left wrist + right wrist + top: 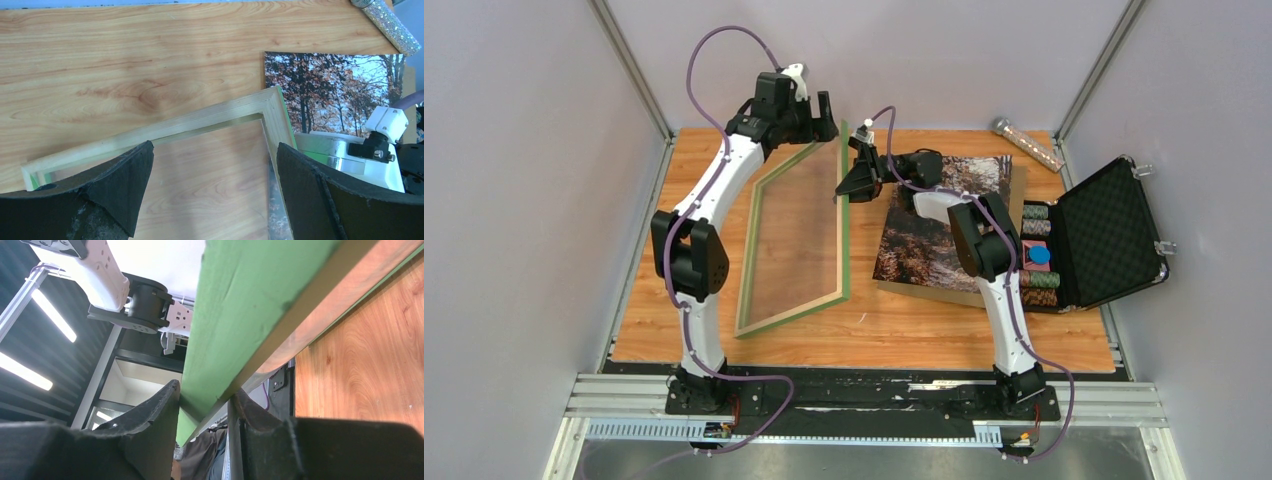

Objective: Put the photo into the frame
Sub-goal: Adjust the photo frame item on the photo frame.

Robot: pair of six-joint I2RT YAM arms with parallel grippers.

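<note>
The frame [846, 230] leans at an angle, its left rail on the table and its green right rail lifted. My right gripper [856, 175] is shut on that raised rail near the far corner; in the right wrist view the green rail [250, 305] sits pinched between the right gripper [205, 400] jaws. My left gripper [824, 115] hangs open above the frame's far corner, with the clear pane below the left gripper [215, 165] and nothing between its fingers. The photo [924, 240], an autumn forest print [340, 85], lies face up to the right.
A brown backing board [1016, 190] lies under the photo. An open black case [1104, 230] with stacked chips [1039, 250] stands at the right edge. A glittery tube [1027, 143] lies at the far right corner. Grey walls close in the table.
</note>
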